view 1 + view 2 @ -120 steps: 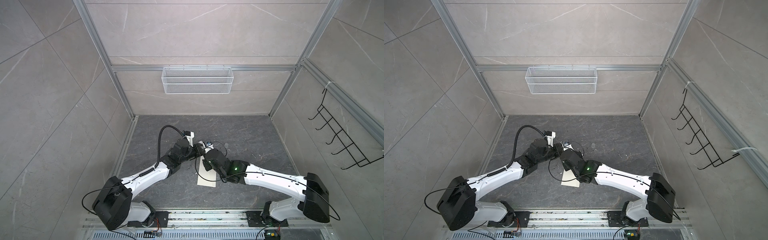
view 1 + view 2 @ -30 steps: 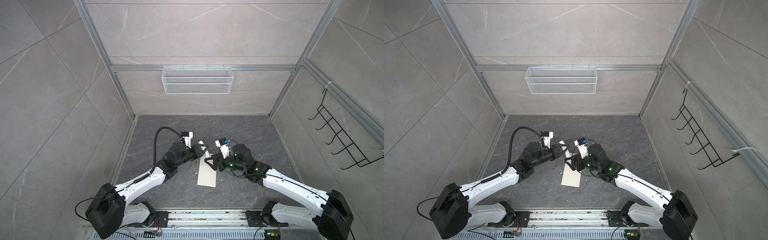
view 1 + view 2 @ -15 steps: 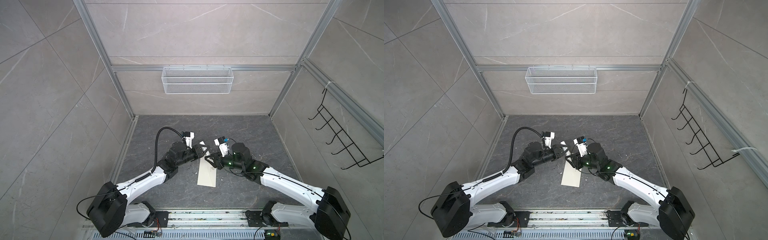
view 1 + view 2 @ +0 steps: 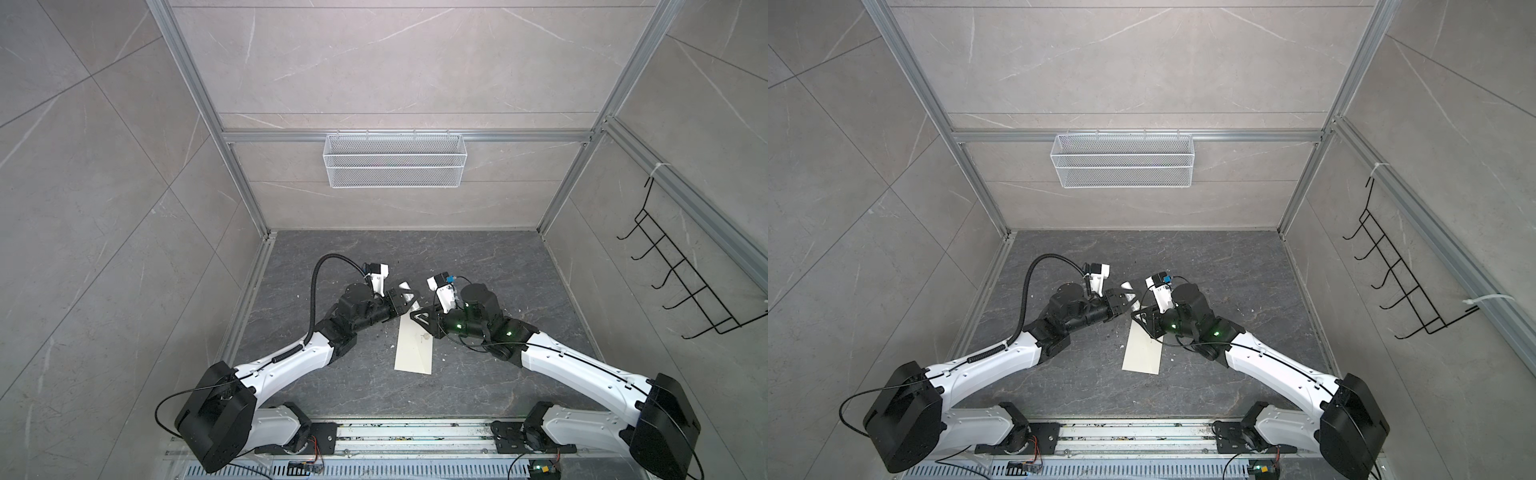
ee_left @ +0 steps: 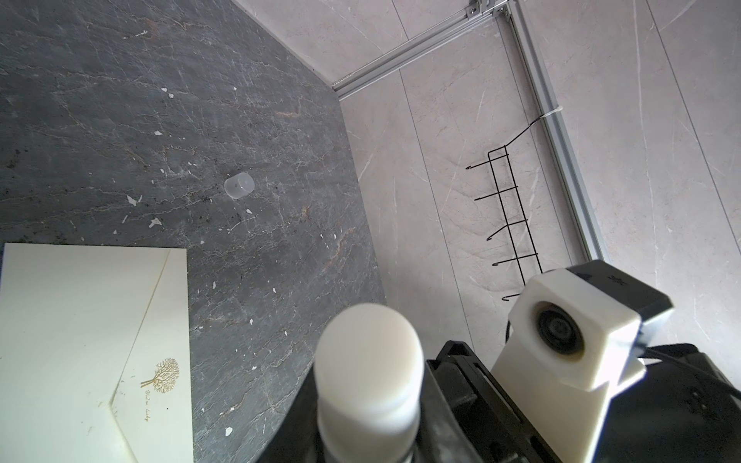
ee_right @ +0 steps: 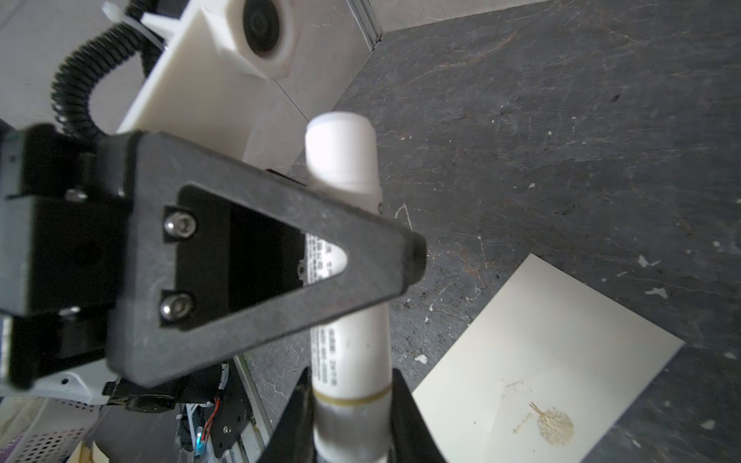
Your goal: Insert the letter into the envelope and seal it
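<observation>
Floor (image 5: 120,100) holds cap (image 5: 239,186), left-wrist view only; left pincer (image 5: 369,409), right pincer (image 6: 349,421) clamp tube (image 6: 341,160).

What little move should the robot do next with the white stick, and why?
I'd guess a small twist: the right tool turns the bottom end of the white tube while the left tool holds its body, to push the stick out. Both tools are shut on the tube, a small clear cap lies apart on the table, and the envelope lies flat below.
</observation>
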